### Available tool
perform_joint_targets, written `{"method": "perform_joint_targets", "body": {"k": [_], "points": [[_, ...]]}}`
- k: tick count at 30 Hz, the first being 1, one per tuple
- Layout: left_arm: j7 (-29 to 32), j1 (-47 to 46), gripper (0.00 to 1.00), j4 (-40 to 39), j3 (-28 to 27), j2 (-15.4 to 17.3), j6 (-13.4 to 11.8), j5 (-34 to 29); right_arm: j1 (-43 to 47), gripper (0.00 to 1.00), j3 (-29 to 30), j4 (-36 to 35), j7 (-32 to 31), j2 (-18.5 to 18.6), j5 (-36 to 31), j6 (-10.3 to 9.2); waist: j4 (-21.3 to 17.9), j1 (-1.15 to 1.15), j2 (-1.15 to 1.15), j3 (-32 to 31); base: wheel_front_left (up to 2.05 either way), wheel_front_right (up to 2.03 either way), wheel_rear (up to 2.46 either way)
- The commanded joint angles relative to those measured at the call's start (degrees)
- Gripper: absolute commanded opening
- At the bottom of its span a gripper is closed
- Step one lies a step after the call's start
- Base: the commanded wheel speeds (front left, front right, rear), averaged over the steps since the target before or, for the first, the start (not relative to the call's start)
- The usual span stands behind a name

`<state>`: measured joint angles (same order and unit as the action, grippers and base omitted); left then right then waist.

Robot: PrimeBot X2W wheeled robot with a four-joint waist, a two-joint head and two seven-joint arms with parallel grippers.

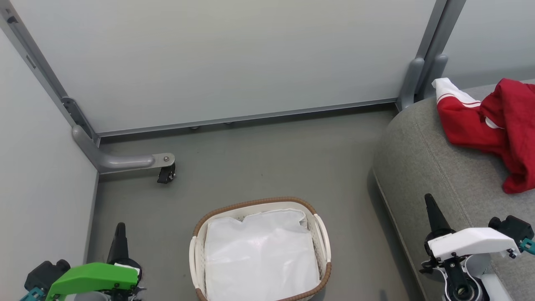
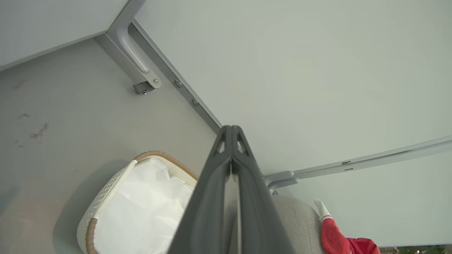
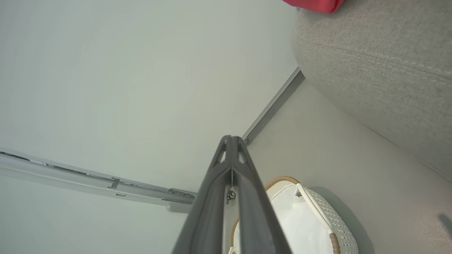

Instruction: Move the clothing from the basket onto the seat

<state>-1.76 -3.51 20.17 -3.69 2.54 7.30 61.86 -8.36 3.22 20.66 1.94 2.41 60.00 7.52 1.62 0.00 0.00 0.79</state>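
At 7 o'clock in the head view the left hand (image 1: 120, 239) is pinched shut, empty. At 6 the basket (image 1: 259, 202) holds a white liner sheet (image 1: 261, 255), no red. At 4 the right hand (image 1: 433, 211) is closed, empty. At 2 the clothing (image 1: 493, 121) lies crumpled on the seat (image 1: 434, 167), long axis 11 to 5, white trim toward 11. The task looks finished.

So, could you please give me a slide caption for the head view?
Red clothing lies on the grey seat; the basket holds a white liner.

Clothing (image 1: 493, 125) partly beyond the right edge
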Motion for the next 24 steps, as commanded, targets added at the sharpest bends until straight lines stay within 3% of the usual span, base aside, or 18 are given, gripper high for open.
{"method": "perform_joint_targets", "body": {"k": [1, 24], "points": [[0.34, -1.68, 0.0, -1.02, -0.34, 0.33, 0.16, 1.71, 0.23, 0.0, 0.34, -1.0, -0.53, 0.4, 1.69, -0.02, -0.03, 0.0, 0.0, -0.02, 0.0, 0.0, 0.0], [3.69, -2.3, 0.0, -3.19, -1.42, 0.41, 0.22, 13.68, 1.17, 0.0, 1.63, -3.46, -3.94, 0.48, 14.55, -0.03, -0.59, 0.0, 0.0, -0.23, 0.0, 0.0, 0.0]]}}
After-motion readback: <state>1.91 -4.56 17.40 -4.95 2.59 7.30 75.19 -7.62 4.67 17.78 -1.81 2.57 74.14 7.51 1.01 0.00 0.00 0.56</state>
